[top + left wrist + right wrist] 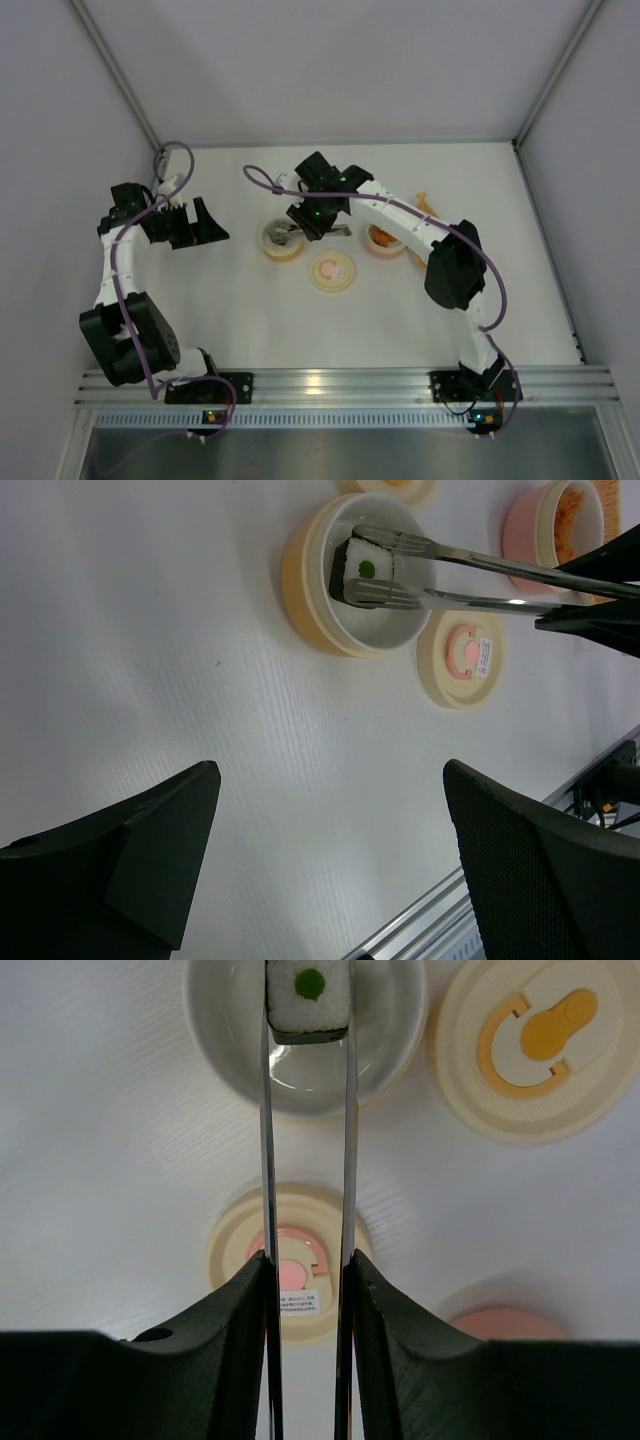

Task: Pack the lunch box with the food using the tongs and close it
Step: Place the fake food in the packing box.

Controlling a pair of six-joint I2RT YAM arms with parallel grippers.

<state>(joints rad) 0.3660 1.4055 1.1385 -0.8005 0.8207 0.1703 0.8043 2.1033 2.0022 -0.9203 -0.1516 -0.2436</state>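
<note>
Here, right end effector [307, 1260] clamps tongs [348, 1160], sushi [307, 1000] over bowl [215, 1060], lid [235, 1245] beside; left [328, 780] apart.

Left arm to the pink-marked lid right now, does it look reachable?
Probably yes: the left hand is open and nothing lies between it and the pink-marked lid. The tongs in the right hand pass just beyond the lid, so clearance looks tight.

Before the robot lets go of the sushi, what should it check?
1. The tongs clamped between the right fingers: ok.
2. The rice piece pinched at the tongs' tips: ok.
3. The rice piece over the yellow-rimmed bowl: ok.
4. The yellow-marked lid off, lying beside the bowl: ok.
5. The left fingers open, away from the bowl: ok.
6. The rice piece touching the bowl's bottom: cannot tell.
</note>
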